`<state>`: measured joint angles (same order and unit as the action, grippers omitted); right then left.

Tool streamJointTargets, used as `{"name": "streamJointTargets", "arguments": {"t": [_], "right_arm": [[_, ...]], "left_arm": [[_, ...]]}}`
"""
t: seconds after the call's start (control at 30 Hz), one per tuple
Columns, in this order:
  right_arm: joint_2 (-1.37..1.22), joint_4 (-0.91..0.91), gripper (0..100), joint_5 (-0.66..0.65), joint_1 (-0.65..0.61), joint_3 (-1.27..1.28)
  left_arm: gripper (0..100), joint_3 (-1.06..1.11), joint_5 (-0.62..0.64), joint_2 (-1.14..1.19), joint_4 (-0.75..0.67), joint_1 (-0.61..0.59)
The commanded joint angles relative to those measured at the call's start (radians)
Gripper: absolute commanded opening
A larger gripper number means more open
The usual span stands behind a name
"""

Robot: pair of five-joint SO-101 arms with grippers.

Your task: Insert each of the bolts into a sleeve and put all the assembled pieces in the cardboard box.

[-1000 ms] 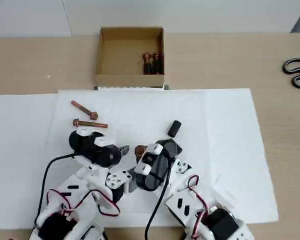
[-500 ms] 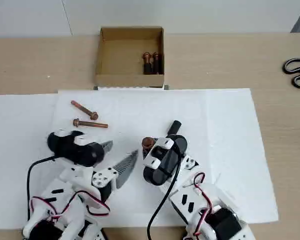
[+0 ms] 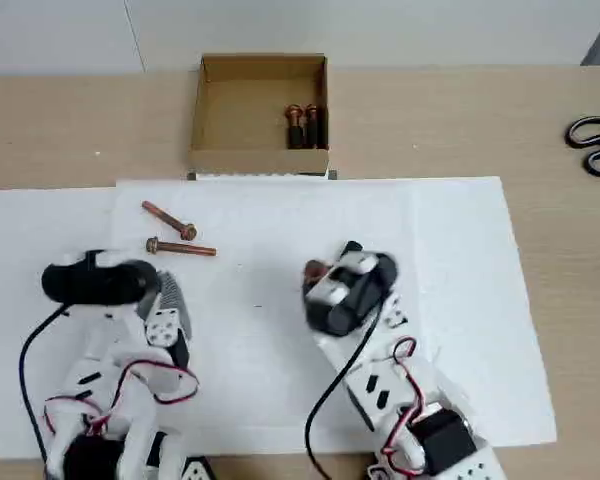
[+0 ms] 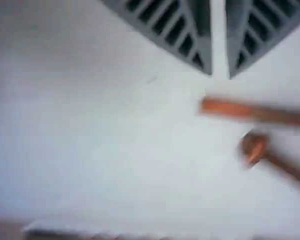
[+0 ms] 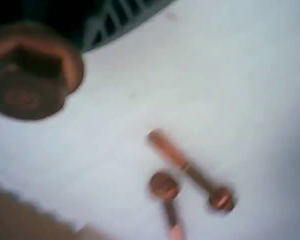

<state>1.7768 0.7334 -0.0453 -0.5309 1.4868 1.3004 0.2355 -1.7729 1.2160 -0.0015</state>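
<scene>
Bright, even light; soft shadows beside the bolts [image 3: 180, 247] on white paper [image 3: 460, 260]; both wrist views blurred

Scissors [image 3: 592, 145] on wooden table [image 3: 80, 110] beside white sheet [image 3: 460, 260]

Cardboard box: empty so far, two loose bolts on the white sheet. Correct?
Not empty. The high view shows the cardboard box holding two assembled pieces, side by side near one wall. The rest stands: two loose bolts lie on the white sheet.
</scene>
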Motion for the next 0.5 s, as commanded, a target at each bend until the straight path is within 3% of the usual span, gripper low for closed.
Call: {"name": "streamJointTargets", "arguments": {"t": [0.0,0.23,0.47], "right_arm": [[-0.012,-0.081,0.2,0.06,0.048,-0.002],[-0.248,-0.085,0.2,0.074,0.051,-0.133],[-0.664,-0.107,0.2,0.201,0.145,-0.459]], "left_arm": [[0,0.159,0.002,0.003,-0.11,-0.08],[0,0.36,0.003,0.003,-0.324,-0.095],[1,0.369,0.003,0.003,-0.356,-0.095]]}}
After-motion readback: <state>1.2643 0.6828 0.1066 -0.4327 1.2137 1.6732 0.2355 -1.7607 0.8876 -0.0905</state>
